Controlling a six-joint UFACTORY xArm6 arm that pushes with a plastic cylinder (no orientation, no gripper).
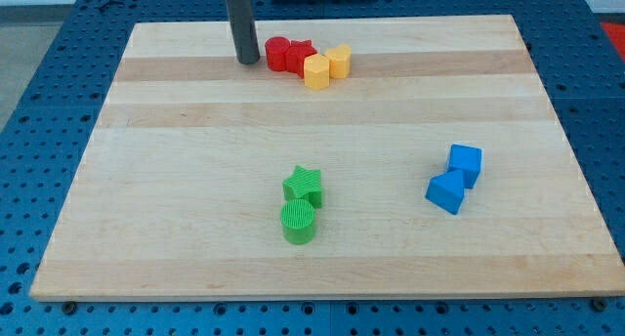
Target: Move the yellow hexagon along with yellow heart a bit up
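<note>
A yellow hexagon (pixel 316 71) and a yellow heart (pixel 339 60) sit touching near the view's top, right of centre-left. They press against a red star (pixel 301 55) and a red round block (pixel 279 53) on their left. My tip (pixel 247 60) stands on the board just left of the red round block, a small gap apart, and well left of the two yellow blocks.
A green star (pixel 305 185) and a green cylinder (pixel 299 222) sit together at the lower middle. Two blue blocks, a cube (pixel 465 164) and a wedge-like one (pixel 446 192), sit at the right. The wooden board (pixel 176 180) lies on a blue perforated table.
</note>
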